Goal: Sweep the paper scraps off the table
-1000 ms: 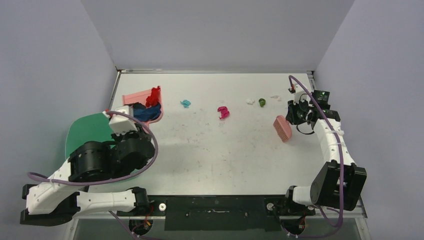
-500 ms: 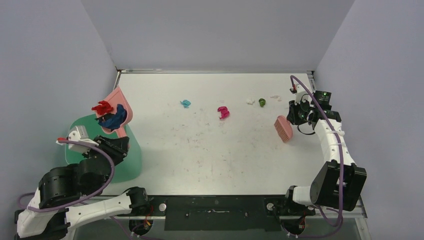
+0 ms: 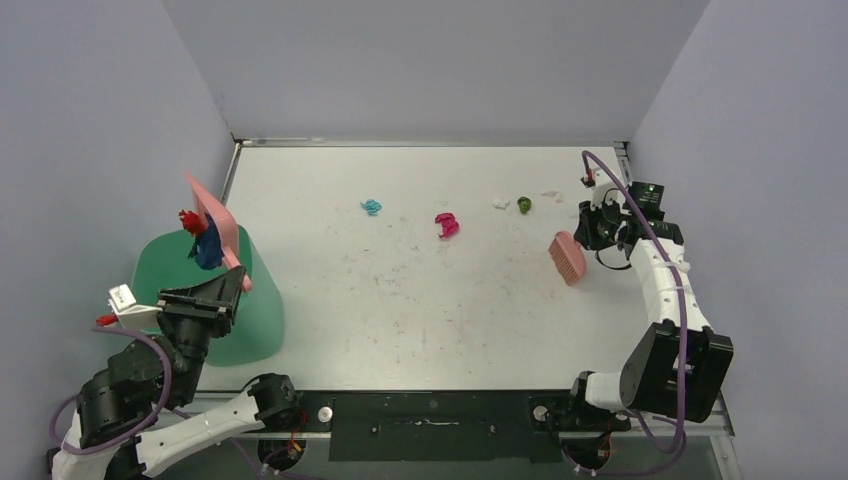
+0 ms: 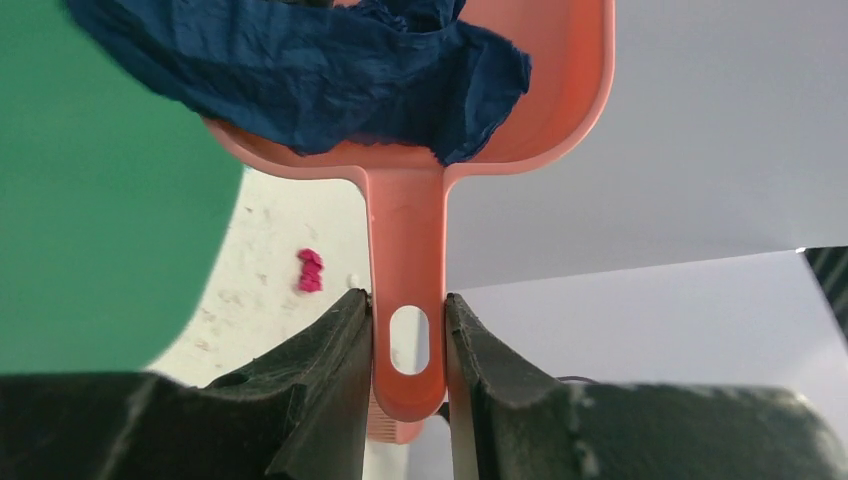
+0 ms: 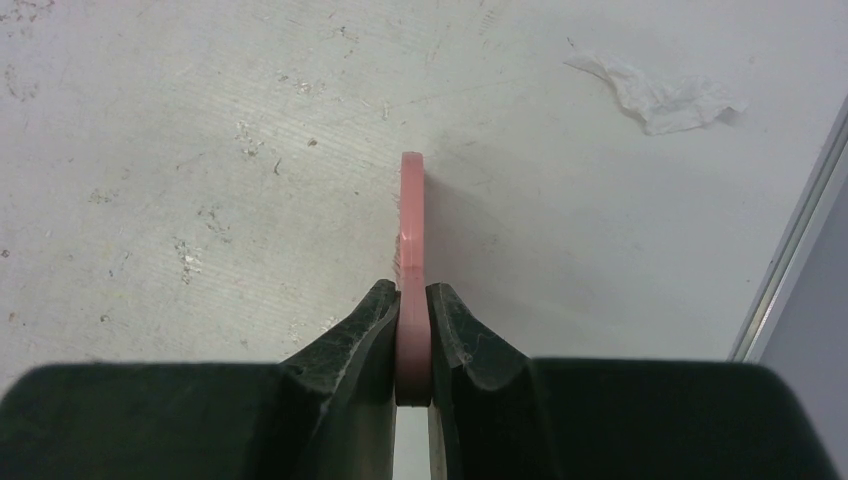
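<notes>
My left gripper [image 3: 236, 283] [image 4: 408, 345] is shut on the handle of the pink dustpan [image 3: 215, 222] [image 4: 405, 230], tipped steeply over the mint-green bin [image 3: 190, 270]. A dark blue scrap [image 3: 208, 246] [image 4: 300, 70] and a red scrap [image 3: 190, 220] slide off it. On the white table [image 3: 430, 310] lie a teal scrap [image 3: 371, 207], a magenta scrap [image 3: 446, 224] [image 4: 310, 270], a white scrap [image 3: 501, 203], a green scrap [image 3: 524, 205] and a flat white scrap [image 3: 551, 194] [image 5: 660, 92]. My right gripper [image 3: 592, 232] [image 5: 412, 320] is shut on the pink hand brush [image 3: 566, 256] [image 5: 411, 230] at the right side.
The bin [image 4: 90, 200] stands on the table's left side. The table's metal rim [image 3: 625, 160] [image 5: 790, 250] runs just right of my right gripper. Grey walls close in the back and both sides.
My left arm has lifted the dustpan off the table's back left, swung it left over the bin and tipped it up; the scraps slide out. The right arm has barely moved.
</notes>
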Robot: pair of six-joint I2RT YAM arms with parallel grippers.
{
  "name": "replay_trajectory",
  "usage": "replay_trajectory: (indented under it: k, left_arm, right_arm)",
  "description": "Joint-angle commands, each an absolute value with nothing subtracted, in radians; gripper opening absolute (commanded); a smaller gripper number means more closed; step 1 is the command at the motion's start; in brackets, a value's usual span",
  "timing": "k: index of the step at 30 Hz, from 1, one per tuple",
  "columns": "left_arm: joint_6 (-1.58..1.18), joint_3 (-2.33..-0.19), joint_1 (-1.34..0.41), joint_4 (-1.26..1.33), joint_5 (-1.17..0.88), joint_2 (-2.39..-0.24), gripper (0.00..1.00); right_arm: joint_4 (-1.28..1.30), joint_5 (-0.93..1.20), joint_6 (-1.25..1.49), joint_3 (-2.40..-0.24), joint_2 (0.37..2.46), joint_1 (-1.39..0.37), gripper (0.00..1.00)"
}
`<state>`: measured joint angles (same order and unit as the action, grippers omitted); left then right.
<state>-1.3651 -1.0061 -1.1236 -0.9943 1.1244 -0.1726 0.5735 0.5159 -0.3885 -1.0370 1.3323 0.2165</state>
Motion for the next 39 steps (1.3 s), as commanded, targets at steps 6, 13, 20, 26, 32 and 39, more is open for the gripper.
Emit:
replay_trajectory:
  k: [6, 13, 20, 26, 32, 39]
  left_arm:
    - [-1.713, -0.881, -1.120, -0.740, 1.072, -0.065, 0.00]
    - [-1.732, -0.836, -1.121, -0.646, 1.077, -0.023, 0.00]
    - [-1.723, -0.839, -1.120, -0.664, 1.088, -0.022, 0.00]
    - [-1.669, -0.895, -1.120, -0.728, 1.101, -0.056, 0.00]
    - [-1.561, -0.978, -1.120, -0.748, 1.157, -0.154, 0.00]
    - [-1.284, -1.092, -1.122, -0.682, 1.174, -0.335, 0.00]
  right_arm:
    - [0.620, 0.529, -0.405, -0.996, 1.357, 0.225, 0.05]
    - [0.617, 0.535, -0.409, -0.982, 1.354, 0.235, 0.05]
    - [0.618, 0.540, -0.409, -0.978, 1.350, 0.237, 0.05]
    - [0.625, 0.543, -0.410, -0.981, 1.348, 0.238, 0.05]
    - [0.653, 0.545, -0.412, -1.006, 1.332, 0.238, 0.05]
    - [0.690, 0.541, -0.419, -1.025, 1.300, 0.238, 0.05]
